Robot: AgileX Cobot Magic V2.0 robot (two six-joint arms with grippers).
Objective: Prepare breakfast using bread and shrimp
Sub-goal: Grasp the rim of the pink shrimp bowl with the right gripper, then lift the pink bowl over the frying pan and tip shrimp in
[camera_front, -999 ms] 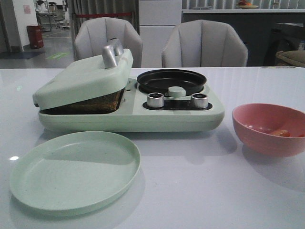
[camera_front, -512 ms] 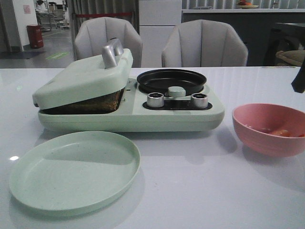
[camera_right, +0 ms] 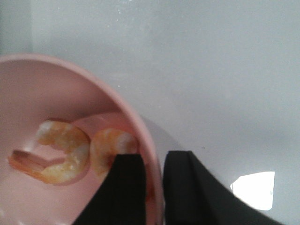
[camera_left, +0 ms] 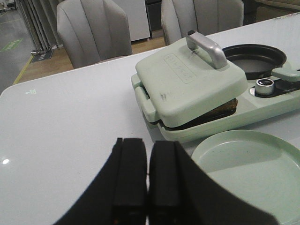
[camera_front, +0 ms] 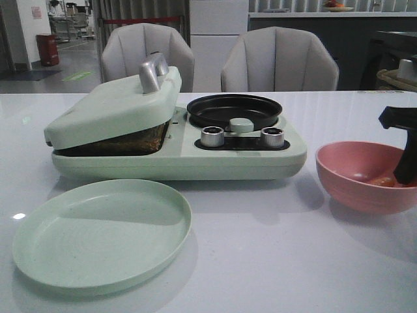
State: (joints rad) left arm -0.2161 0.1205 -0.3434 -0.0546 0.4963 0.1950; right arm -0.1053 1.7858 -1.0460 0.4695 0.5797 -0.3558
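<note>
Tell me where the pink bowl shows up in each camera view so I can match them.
Front view: the pink bowl sits at the right edge, beside the green cooker, with the right gripper at it.
Left wrist view: not in it.
Right wrist view: its rim curves across the left half, shrimp inside.
Shared landmark: the white table.

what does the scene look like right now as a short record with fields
appliance: mint green breakfast maker with a hinged lid, lid slightly ajar over dark toasted bread
pan: round black pan, empty
plate: round pale green plate, empty
bowl: pink bowl holding curled orange-pink shrimp
right gripper: fingers straddling the bowl rim, narrow gap
left gripper: fingers together, holding nothing
</note>
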